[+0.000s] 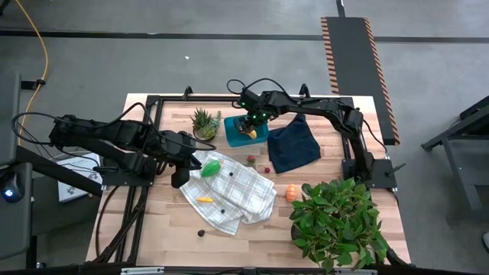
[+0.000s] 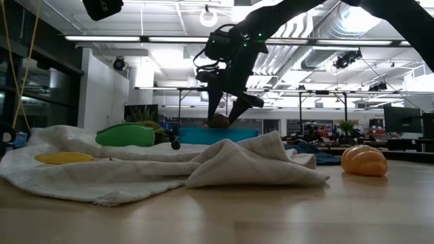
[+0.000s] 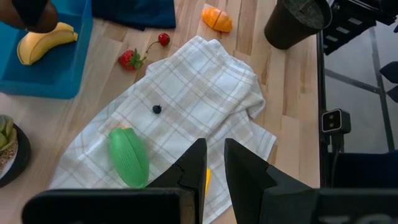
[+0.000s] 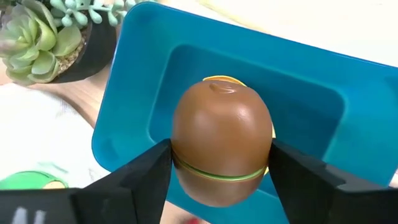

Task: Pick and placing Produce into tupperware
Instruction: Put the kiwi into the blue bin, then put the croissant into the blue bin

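My right gripper (image 1: 247, 122) hangs over the teal tupperware (image 1: 260, 137) and is opening around a brown egg-shaped produce piece (image 4: 221, 149). A yellow banana (image 3: 37, 43) lies inside the tupperware. My left gripper (image 1: 179, 177) hovers at the left edge of the white checked cloth (image 1: 229, 191); its fingers stand narrowly open on nothing. On the cloth lie a green piece (image 1: 210, 167), a small yellow piece (image 1: 203, 199) and a dark berry (image 3: 157, 109). An orange piece (image 1: 293, 192), a strawberry (image 3: 129, 59) and a cherry (image 3: 163, 38) rest on the bare wood. My right gripper (image 4: 221, 186) has the brown piece between its two fingers (image 4: 143, 177), one on each side of its wide middle (image 4: 180, 158). The fingers come from above, pointing down. The piece sits about level with the tupperware's rim (image 2: 203, 130), above the banana.
A small spiky potted plant (image 1: 204, 122) stands just left of the tupperware, and a navy cloth (image 1: 294, 145) lies to its right. A big leafy plant (image 1: 336, 221) fills the near right corner. Another dark berry (image 1: 201, 233) lies near the front edge.
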